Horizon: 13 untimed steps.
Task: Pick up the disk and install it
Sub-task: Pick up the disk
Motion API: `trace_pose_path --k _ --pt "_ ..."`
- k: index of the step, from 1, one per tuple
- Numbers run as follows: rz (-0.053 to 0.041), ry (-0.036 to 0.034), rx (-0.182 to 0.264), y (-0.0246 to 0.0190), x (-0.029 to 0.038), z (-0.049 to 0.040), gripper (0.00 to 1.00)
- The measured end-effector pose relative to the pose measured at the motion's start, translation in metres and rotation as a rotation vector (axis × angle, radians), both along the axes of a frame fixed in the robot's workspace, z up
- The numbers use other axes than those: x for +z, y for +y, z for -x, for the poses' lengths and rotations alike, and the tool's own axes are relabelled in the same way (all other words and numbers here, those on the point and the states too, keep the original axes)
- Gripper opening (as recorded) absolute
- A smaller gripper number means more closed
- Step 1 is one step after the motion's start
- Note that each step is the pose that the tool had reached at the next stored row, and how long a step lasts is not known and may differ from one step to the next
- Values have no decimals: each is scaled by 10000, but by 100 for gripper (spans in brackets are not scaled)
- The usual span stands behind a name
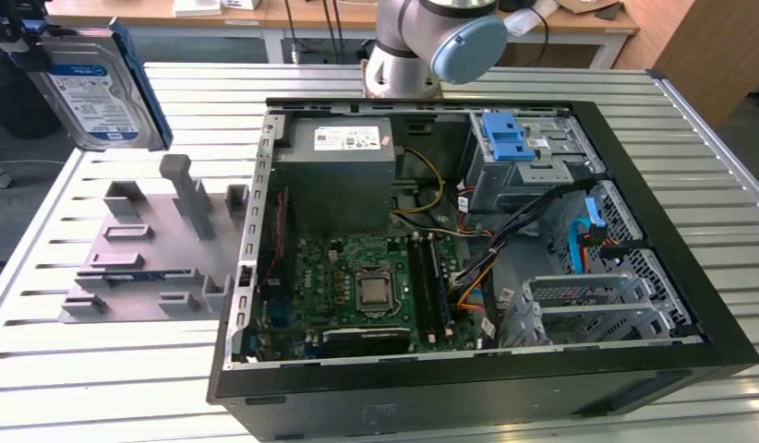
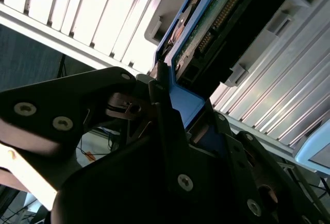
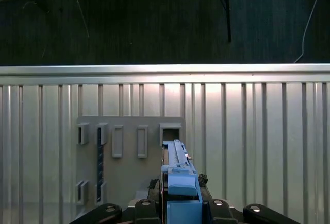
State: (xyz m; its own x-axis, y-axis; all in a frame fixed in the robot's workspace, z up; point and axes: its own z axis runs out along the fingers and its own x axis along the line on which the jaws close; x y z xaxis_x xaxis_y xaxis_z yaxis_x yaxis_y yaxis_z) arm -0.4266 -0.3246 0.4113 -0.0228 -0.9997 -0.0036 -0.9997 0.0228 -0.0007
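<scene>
Exterior view: the disk (image 1: 96,83) hangs upright in the air at the exterior view's far left. It is above the counter (image 1: 109,378) and apart from it, with the label side facing the camera.
Tool state: in the second wrist view the tool (image 2: 183,104) is clenched on one end of the disk's blue frame (image 2: 172,31), with a jaw pressed against each face.
Reason for hold: judged, gripping the frame end keeps the jaws off the green circuit side and leaves the long body of the disk free.
Disk position: over the grey holder (image 1: 151,254) and not seated in any of its slots. In the first wrist view the disk appears edge-on above that holder.
Task progress: judged, pickup is done and installation is not yet done.
Destination area: the drive bay (image 1: 546,161) with a blue latch sits at the far corner of the open computer case (image 1: 478,383), well apart from the disk.
Obstructions: the case wall, the power box (image 1: 343,171) and the cables (image 1: 527,221) just beside the drive bay.
Other items: the circuit board (image 1: 367,277) lies on the case floor. The arm base (image 1: 435,41) stands behind the case.
</scene>
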Motion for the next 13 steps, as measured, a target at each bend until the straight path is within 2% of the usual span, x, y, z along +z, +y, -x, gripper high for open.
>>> trace_pose_path --k 13 --pt "-18 -1 0 0 112 0 36"
